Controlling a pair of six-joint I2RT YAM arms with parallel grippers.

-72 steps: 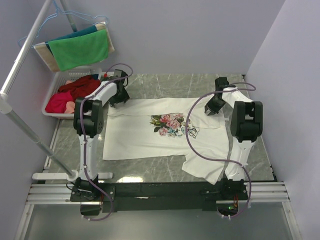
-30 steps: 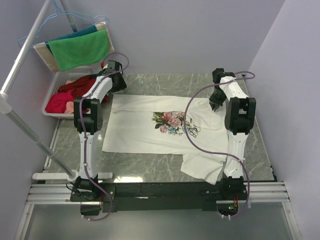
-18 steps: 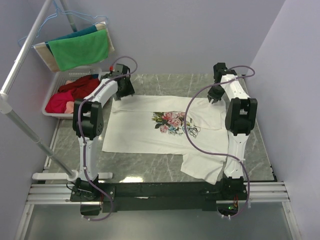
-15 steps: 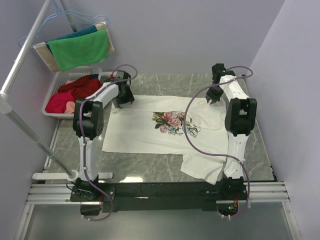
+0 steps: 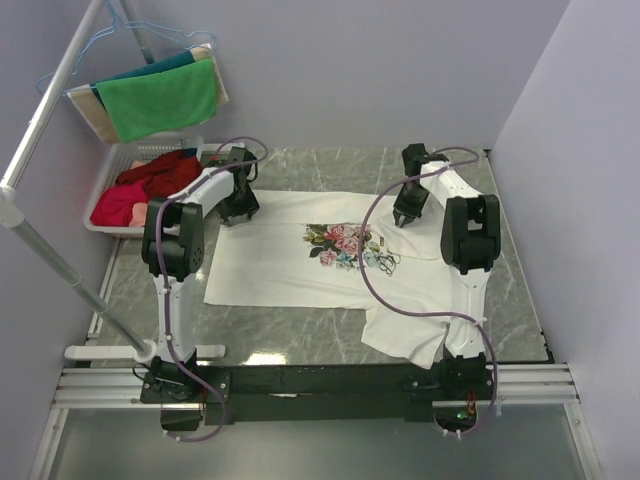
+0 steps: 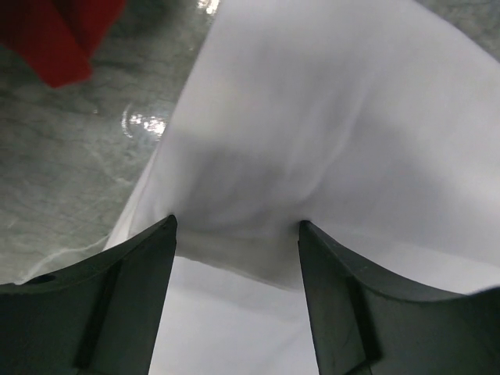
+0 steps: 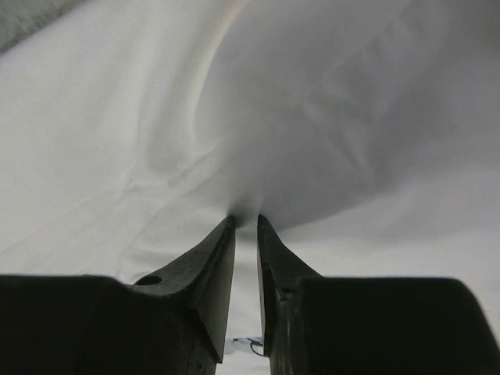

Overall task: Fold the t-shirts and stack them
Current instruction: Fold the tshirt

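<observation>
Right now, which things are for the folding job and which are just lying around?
For the job: the white flowery t-shirt, the left gripper open over it, the right gripper nearly shut on top of it.
Just lying about: the green cloth, the red clothes, their white basket, the metal rail.

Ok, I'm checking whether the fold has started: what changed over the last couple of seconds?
Both grippers moved a little at the t-shirt's far edge. The right gripper shifted inward, toward the middle, and is nearly shut, resting on the cloth; the left gripper straddles a raised fold, jaws open. The t-shirt stays spread flat, print up; the basket and hung green cloth have not moved.
</observation>
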